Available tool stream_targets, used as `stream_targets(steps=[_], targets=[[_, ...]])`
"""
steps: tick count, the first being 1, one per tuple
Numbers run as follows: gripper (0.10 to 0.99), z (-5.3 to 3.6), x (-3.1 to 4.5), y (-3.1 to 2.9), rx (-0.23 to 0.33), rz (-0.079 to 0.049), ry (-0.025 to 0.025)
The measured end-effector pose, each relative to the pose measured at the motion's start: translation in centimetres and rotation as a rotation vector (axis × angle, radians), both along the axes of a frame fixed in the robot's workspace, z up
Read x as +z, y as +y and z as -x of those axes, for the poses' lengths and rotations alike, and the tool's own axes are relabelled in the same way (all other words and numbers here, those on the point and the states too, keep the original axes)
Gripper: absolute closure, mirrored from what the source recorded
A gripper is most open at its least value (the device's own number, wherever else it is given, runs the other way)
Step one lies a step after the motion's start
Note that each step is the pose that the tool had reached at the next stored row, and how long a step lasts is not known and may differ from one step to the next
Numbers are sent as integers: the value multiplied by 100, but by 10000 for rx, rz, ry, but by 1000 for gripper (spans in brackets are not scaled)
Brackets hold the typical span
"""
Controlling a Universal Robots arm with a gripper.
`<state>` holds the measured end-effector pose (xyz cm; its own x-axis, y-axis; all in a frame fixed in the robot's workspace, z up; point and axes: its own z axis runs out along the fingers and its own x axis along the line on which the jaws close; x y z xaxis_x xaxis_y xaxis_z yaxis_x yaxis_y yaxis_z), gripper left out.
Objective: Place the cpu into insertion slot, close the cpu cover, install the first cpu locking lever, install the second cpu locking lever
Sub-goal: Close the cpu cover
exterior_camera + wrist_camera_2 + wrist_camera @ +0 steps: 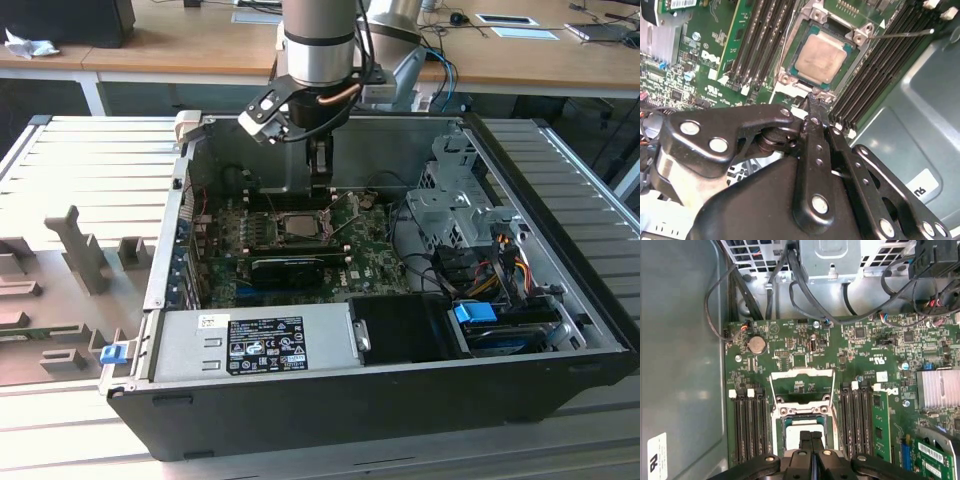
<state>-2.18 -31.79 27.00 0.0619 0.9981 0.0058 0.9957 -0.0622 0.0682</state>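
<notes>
We see one open computer case (pixel 350 410) lying on its side, with one robot arm reaching down into it. In the exterior view its single gripper (pixel 320 168) hangs just behind the one cpu (pixel 300 225), near the middle of the green circuit board (pixel 375 245). In the second wrist view the cpu (pixel 821 57), a pale metal square, lies flat inside the one insertion slot (pixel 786 78), and the gripper (pixel 815 99) has its two fingers pressed together, grasping nothing, tips right at the slot's edge. In the first wrist view the gripper (pixel 811 440) partly hides the cpu (pixel 792 437). The one cpu cover (pixel 800 373), a thin frame with a square window, is swung open beyond the insertion slot (pixel 802 411), leaving the chip's face bare. One thin metal lever (pixel 902 34) sticks out past the socket's corner, unlatched. Two banks of long black memory slots (pixel 754 427) flank the socket, one bank on each side. We also count one round coin battery (pixel 757 345), one finned heat sink (pixel 939 387) and one grey power supply box (pixel 260 345).
</notes>
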Motion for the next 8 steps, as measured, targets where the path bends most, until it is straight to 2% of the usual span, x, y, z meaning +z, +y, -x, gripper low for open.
stream_targets(steps=[8], targets=[[980,-62,-2,0,-1,0,-1]])
